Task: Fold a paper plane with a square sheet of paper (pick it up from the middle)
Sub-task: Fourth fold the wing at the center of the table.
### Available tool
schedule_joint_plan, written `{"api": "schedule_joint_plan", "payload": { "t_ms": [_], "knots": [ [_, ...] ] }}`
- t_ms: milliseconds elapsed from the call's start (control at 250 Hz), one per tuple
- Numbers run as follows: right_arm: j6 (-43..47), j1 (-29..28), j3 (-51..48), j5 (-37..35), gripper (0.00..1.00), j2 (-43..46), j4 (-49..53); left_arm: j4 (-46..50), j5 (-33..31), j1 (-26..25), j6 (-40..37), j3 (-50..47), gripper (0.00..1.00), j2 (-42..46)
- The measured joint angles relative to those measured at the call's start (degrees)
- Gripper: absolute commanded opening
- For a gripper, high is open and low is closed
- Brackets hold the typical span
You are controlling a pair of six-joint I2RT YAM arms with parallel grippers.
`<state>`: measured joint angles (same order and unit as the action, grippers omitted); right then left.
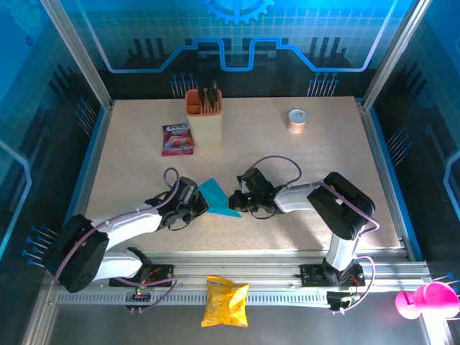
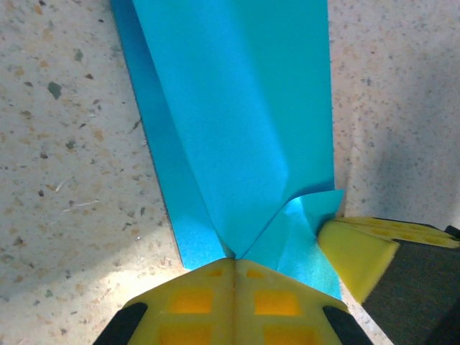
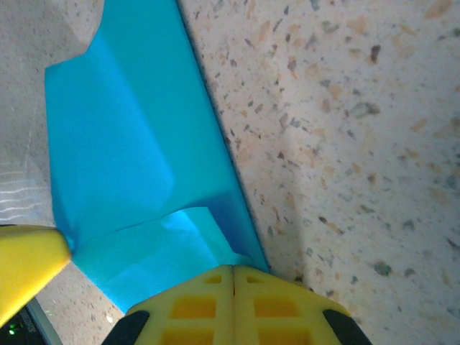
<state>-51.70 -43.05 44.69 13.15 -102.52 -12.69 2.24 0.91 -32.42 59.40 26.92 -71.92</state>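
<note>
The cyan-blue sheet of paper (image 1: pixel 216 194) lies folded into a narrow pointed shape at the middle of the table, between my two grippers. My left gripper (image 1: pixel 204 205) meets it from the left and my right gripper (image 1: pixel 233 200) from the right. In the left wrist view the yellow fingers (image 2: pixel 215 302) are pressed together, and the left gripper (image 2: pixel 233 260) is shut on a raised crease of the paper (image 2: pixel 237 122). The right gripper (image 3: pixel 233 269) is likewise shut, pinching the paper's (image 3: pixel 122 144) near edge. Each wrist view catches the other gripper's yellow fingertip beside the paper.
An orange-cream holder (image 1: pixel 204 119) with dark tools stands at the back, with a pink-purple snack packet (image 1: pixel 177 139) to its left. A small cup (image 1: pixel 297 120) sits back right. A yellow crisp bag (image 1: pixel 225 302) lies on the front rail. A pink object (image 1: pixel 424 300) sits off the table's right corner.
</note>
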Motion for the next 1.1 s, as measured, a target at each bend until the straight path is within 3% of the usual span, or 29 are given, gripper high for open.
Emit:
{"api": "schedule_joint_plan", "payload": {
  "t_ms": [48, 364, 623, 1099],
  "knots": [
    [1.1, 0.0, 0.4, -0.1, 0.00, 0.6, 2.3, 0.8, 0.0, 0.0, -0.2, 0.2, 0.00, 0.7],
    [10.7, -0.5, 4.0, -1.9, 0.23, 6.9, 12.4, 6.1, 0.0, 0.0, -0.9, 2.0, 0.00, 1.1],
    [16.8, -9.8, 5.2, -8.0, 0.43, 7.4, 15.6, 8.6, 0.2, 0.0, 1.6, 3.0, 0.00, 1.1],
    [20.4, -17.6, 10.5, -22.5, 0.52, 4.4, 19.3, 10.0, 1.9, 0.0, 7.4, 3.8, 0.00, 1.7]
  ]
}}
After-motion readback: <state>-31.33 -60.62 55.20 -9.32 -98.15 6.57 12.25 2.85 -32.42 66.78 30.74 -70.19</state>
